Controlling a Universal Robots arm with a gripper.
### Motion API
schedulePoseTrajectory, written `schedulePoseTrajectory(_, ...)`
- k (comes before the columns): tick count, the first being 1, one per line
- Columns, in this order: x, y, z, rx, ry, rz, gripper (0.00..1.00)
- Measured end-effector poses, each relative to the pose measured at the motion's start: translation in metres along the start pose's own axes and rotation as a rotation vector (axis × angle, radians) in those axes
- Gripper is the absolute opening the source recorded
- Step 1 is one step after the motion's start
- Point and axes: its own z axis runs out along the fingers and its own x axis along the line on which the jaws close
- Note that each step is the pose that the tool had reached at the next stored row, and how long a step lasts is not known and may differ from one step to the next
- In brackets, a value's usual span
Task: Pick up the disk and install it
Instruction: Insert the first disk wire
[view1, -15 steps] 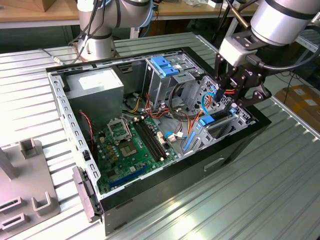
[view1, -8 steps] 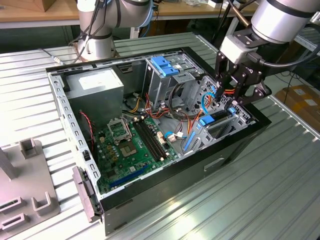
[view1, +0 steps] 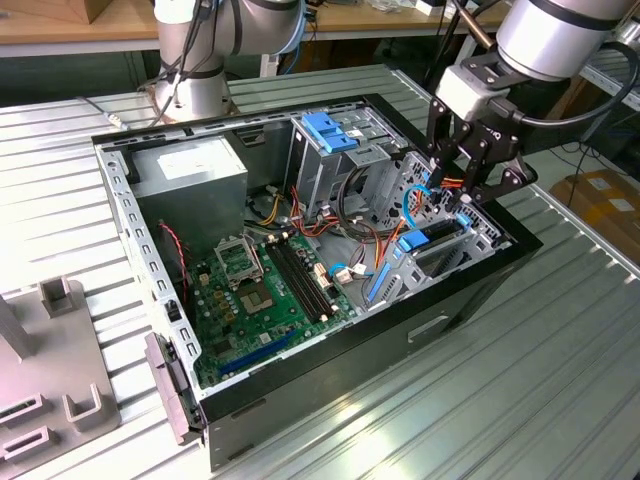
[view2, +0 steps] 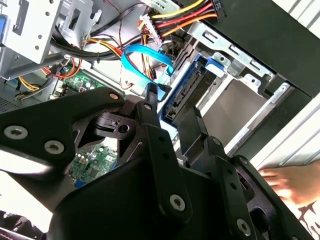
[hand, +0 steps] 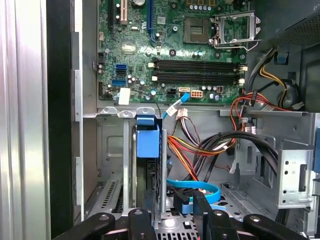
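A ribbed metal counter (view1: 560, 380) carried an open case (view1: 330, 375). The tool (view1: 462, 192) hung over the case's end at the exterior view's right, its fingers (view2: 150, 107) spread apart and gripping nothing. Just below it the disk (view1: 438, 233), framed by its blue rail, sat in the bay beside the case's wall. The motherboard (view1: 260, 290) lay well apart, toward the exterior view's left.

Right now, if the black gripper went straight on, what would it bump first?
Most likely the flat grey metal disk with its light-blue plastic carrier rail, sitting below the black gripper. Depth is unclear, so they may touch.
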Motion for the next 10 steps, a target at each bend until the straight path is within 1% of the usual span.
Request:
schedulePoseTrajectory(2, -0.0024, -0.0016, 0.0021, -0.0003, -0.0001, -0.006, 0.44)
schedulePoseTrajectory(3, -0.0036, -0.0033, 0.0028, -0.0005, -0.0004, -0.008, 0.44)
schedulePoseTrajectory(4, -0.0059, -0.0067, 0.0038, -0.0007, -0.0007, -0.013, 0.44)
schedulePoseTrajectory(5, -0.0063, -0.0076, 0.005, -0.0008, -0.0003, -0.015, 0.44)
schedulePoseTrajectory(7, -0.0063, -0.0076, 0.0063, -0.001, 0.0041, -0.016, 0.44)
schedulePoseTrajectory(10, -0.0062, -0.0075, 0.0078, -0.001, 0.0057, -0.016, 0.44)
